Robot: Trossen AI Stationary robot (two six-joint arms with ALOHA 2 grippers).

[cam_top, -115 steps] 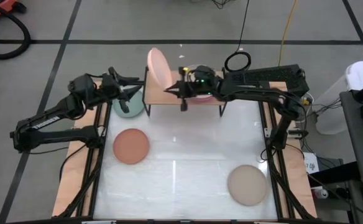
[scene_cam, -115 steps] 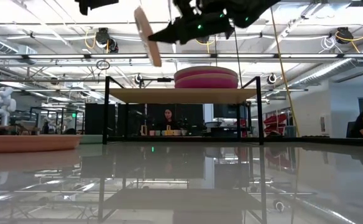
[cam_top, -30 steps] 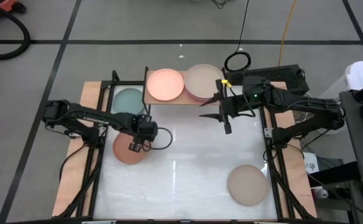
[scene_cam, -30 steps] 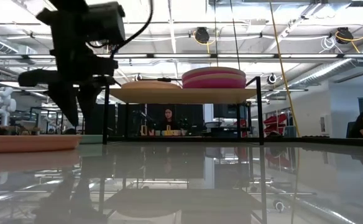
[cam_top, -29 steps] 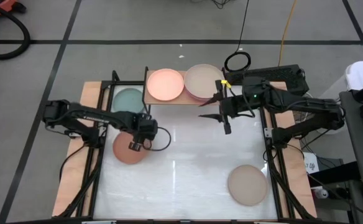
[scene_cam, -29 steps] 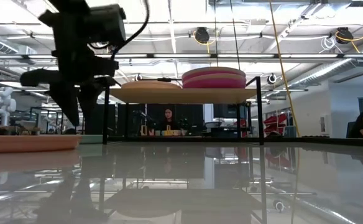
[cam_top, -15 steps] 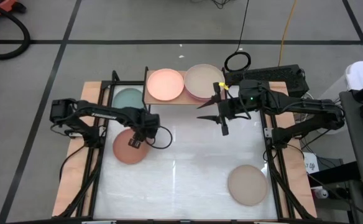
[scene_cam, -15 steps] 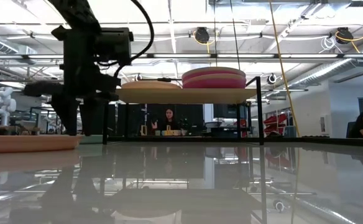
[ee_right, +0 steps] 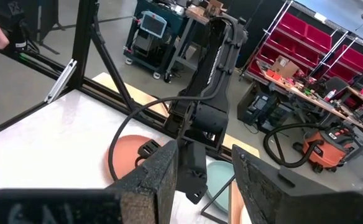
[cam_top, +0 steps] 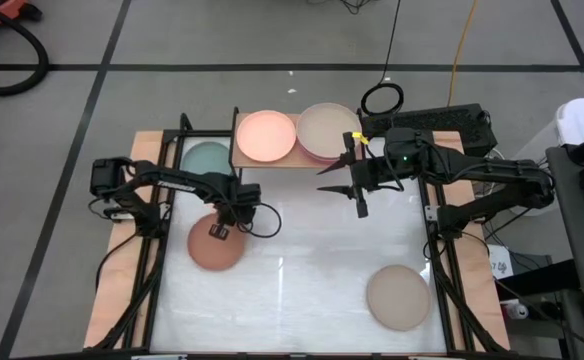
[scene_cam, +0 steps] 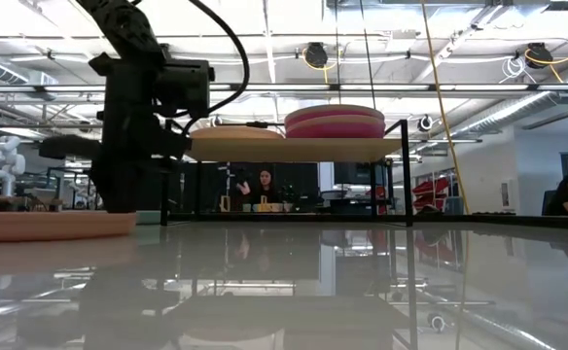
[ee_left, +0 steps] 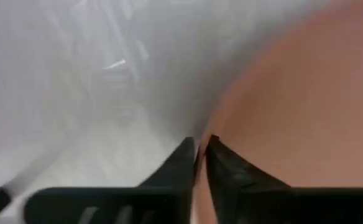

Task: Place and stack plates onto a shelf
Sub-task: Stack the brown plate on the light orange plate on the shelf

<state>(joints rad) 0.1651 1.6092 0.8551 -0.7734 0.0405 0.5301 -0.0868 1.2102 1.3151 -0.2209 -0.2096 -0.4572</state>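
The left gripper [ee_left: 200, 152] pinches the rim of the brown plate [cam_top: 215, 246] lying on the table [cam_top: 302, 290]. Held so thinly, it may slip when lifted. The right gripper [cam_top: 334, 184] waits open by the shelf [cam_top: 294, 161].

2 dark, cable-looped arms [cam_top: 172, 182]
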